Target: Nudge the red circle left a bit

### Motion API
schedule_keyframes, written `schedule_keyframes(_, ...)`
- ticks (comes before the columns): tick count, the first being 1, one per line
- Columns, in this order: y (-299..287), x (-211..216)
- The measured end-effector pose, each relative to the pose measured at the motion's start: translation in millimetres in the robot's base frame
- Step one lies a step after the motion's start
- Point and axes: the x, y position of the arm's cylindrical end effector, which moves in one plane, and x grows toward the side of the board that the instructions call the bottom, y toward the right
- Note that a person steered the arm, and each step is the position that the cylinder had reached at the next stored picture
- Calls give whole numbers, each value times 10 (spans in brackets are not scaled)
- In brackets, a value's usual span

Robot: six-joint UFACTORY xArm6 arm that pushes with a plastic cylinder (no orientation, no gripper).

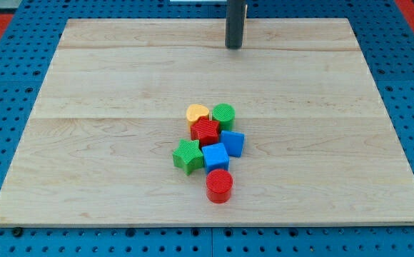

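Pincer absent on this arm, only my tip (234, 47) near the desk (107, 86) top edge, red circle (219, 185) well below it, touching blue cube (215, 156), clustered with green star (187, 156), red star (206, 131), blue block (233, 143), yellow heart (197, 113), green circle (223, 114)

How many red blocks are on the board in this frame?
2. The red circle sits at the cluster's bottom end; the red star is in its upper middle. Nothing appears hidden.
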Motion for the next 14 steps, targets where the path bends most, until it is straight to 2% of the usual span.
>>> schedule_keyframes(1,149,863)
schedule_keyframes(2,284,1405)
schedule_keyframes(3,265,1448)
schedule_keyframes(5,326,2029)
schedule_keyframes(6,464,2389)
schedule_keyframes(7,857,2980)
schedule_keyframes(8,860,3068)
schedule_keyframes(12,66,3047)
schedule_keyframes(14,-4,2692)
